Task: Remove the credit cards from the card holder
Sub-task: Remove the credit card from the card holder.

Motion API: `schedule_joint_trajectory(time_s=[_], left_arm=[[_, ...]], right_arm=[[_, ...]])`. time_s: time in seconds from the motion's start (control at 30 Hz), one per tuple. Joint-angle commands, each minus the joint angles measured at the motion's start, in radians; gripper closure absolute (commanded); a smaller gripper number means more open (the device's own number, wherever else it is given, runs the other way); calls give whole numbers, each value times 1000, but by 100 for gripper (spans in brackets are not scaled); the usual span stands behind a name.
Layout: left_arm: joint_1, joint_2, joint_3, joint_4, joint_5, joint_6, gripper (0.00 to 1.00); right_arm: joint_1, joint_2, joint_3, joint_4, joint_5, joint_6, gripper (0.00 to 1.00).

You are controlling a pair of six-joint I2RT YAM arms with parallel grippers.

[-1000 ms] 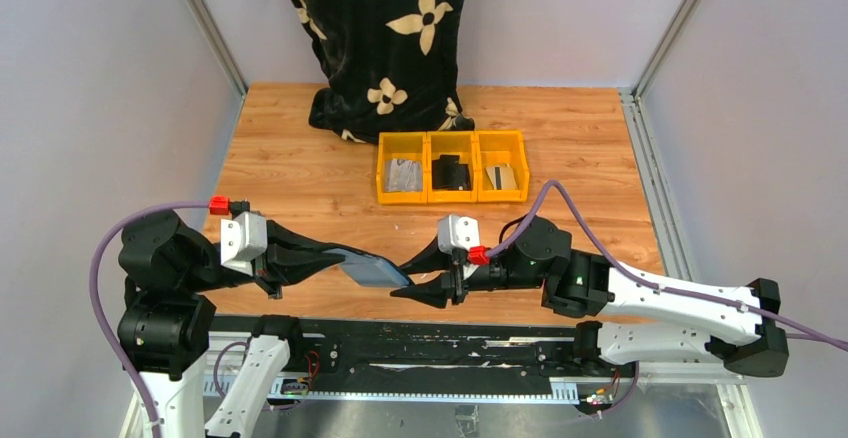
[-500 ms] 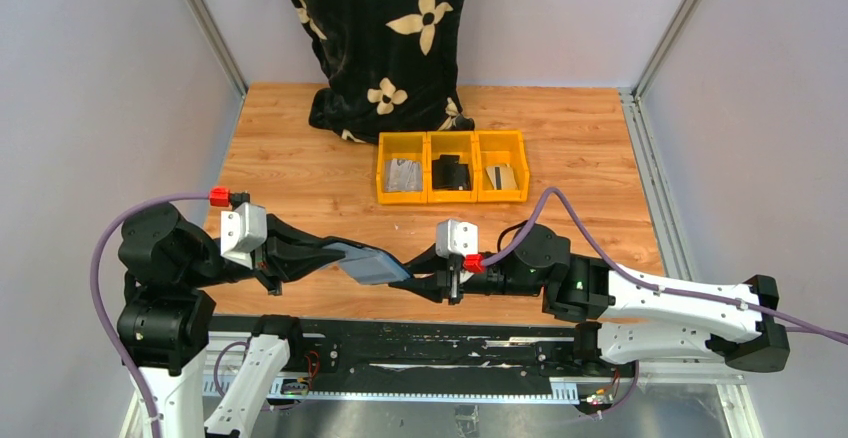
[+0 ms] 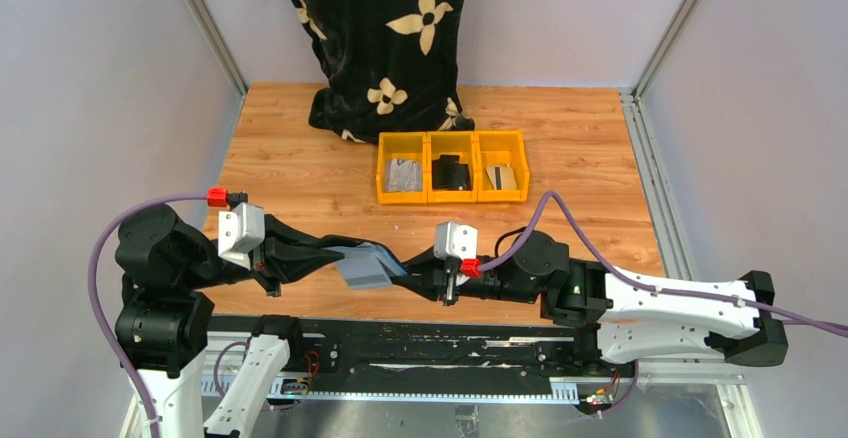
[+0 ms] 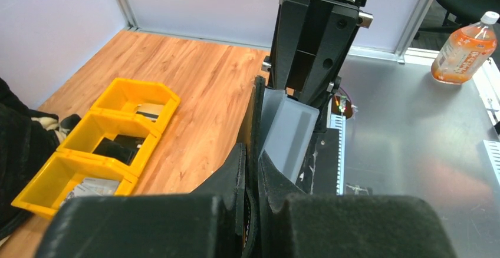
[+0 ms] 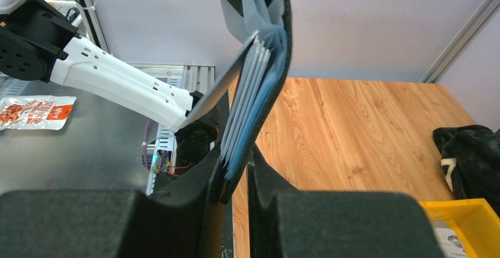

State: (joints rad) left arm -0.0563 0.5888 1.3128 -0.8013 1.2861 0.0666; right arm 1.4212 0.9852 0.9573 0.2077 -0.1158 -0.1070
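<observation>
Left fingers (image 4: pixel 233 175) and right fingers (image 5: pixel 262 178) pinch the card holder (image 3: pixel 362 266).

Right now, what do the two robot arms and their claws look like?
The left arm and right arm are white tubes with chunky black joints. Each carries a purple cable ending in a red plug, plus a pale grey box at the wrist. The left gripper and right gripper each have two black tapered fingers.

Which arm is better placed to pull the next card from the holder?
Right. The left gripper is shut on the card holder, holding it off the table as the anchor. The right gripper straddles the opposite edge, where the grey-blue slots fan open, so it likely need only pinch and pull.
</observation>
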Motion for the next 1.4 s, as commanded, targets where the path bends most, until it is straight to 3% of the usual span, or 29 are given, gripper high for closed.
schedule_joint_trajectory(time_s=[0.0, 0.07, 0.2, 0.33, 0.57, 0.6, 0.63, 0.67, 0.7, 0.8, 0.83, 0.87, 0.93, 1.17, 1.37], left_arm=[[1, -1, 15, 14, 11, -25, 100], [1, -6, 12, 14, 10, -23, 100], [1, -14, 2, 14, 9, -15, 100], [1, -25, -8, 15, 1, 0, 100], [1, -46, -28, 14, 2, 17, 100], [1, -53, -37, 14, -8, 24, 100], [1, -60, -46, 14, -21, 35, 95], [1, -71, -56, 16, -45, 46, 75], [1, -83, -69, 16, -76, 66, 58], [1, -133, -116, 15, -159, 161, 22], [1, -154, -128, 17, -182, 189, 11], [1, -164, -141, 16, -194, 212, 6], [1, -177, -163, 16, -209, 248, 1], [1, -212, -232, 29, -308, 398, 0], [1, -290, -354, 231, -425, 302, 0]], right_arm=[[46, 21, 17, 129, 87, -39, 88], [50, 30, 18, 161, 103, -31, 87], [50, 47, 28, 183, 174, 17, 65], [50, 71, 39, 189, 240, 71, 52], [50, 98, 58, 202, 279, 177, 62], [50, 108, 68, 203, 257, 184, 73], [49, 118, 85, 189, 255, 200, 81], [50, 129, 108, 160, 264, 219, 97], [49, 143, 141, 118, 278, 239, 100], [50, 188, 256, -34, 334, 289, 100], [50, 206, 290, -82, 360, 304, 100], [51, 232, 325, -148, 396, 321, 100], [57, 279, 401, -261, 465, 350, 100], [122, 436, 631, -469, 642, 360, 100], [151, 523, 746, -528, 717, 359, 100]])
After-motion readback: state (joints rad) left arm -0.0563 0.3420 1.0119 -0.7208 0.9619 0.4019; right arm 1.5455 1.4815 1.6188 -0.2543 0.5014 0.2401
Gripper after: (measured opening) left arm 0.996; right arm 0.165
